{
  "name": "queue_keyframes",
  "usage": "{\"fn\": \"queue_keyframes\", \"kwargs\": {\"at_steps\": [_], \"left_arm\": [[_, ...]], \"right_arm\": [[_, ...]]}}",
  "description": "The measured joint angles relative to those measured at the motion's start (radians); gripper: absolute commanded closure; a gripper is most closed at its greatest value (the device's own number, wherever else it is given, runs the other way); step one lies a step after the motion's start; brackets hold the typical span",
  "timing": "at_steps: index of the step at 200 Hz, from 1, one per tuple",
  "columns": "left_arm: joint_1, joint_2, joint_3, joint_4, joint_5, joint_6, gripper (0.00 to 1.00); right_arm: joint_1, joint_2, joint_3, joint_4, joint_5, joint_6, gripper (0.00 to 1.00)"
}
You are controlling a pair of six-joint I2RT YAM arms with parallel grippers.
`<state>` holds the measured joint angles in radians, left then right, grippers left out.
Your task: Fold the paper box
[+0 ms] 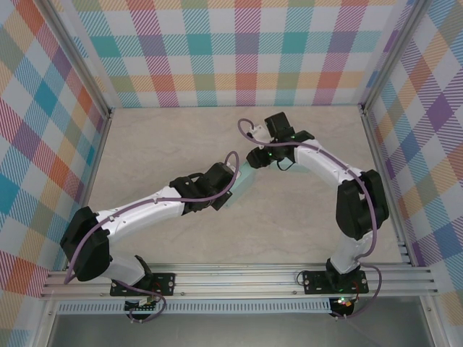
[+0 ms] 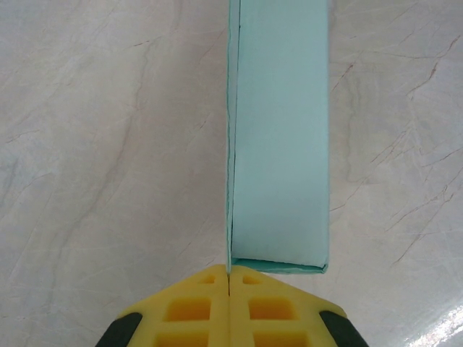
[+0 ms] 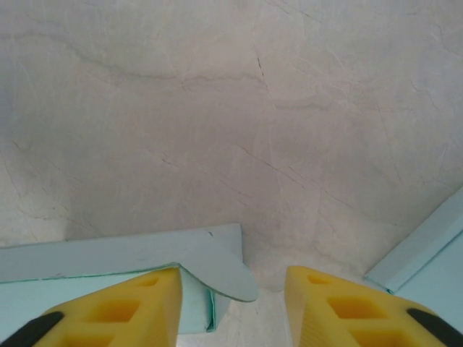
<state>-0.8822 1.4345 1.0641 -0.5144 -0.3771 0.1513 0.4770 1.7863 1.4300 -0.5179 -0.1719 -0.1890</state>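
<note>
The paper box [image 1: 244, 181] is pale teal and lies mid-table between the two arms. In the left wrist view it is a long narrow box [image 2: 278, 144] running away from the camera. My left gripper [image 2: 230, 273] is shut on the thin wall at its near left corner. In the top view the left gripper [image 1: 228, 191] meets the box from the lower left and the right gripper [image 1: 255, 160] from the upper right. The right gripper [image 3: 231, 293] is open. A rounded flap [image 3: 217, 269] sticks out between its fingers, beside the left finger [image 3: 134, 303], not clamped. Another box edge [image 3: 423, 267] shows at the lower right.
The tabletop [image 1: 181, 144] is pale marble-patterned. Checked walls with metal rails [image 1: 101, 144] close it in on the left, right and back. The arm bases are bolted to the rail [image 1: 239, 278] at the near edge.
</note>
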Motion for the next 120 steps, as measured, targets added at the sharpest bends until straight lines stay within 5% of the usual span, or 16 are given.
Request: {"fn": "queue_keyframes", "kwargs": {"at_steps": [67,120], "left_arm": [[0.003,0.0,0.0,0.024,0.002,0.0,0.97],[0.01,0.0,0.0,0.024,0.008,-0.008,0.98]], "right_arm": [[0.0,0.005,-0.011,0.002,-0.047,-0.005,0.65],[0.0,0.005,-0.012,0.001,-0.058,-0.002,0.86]]}}
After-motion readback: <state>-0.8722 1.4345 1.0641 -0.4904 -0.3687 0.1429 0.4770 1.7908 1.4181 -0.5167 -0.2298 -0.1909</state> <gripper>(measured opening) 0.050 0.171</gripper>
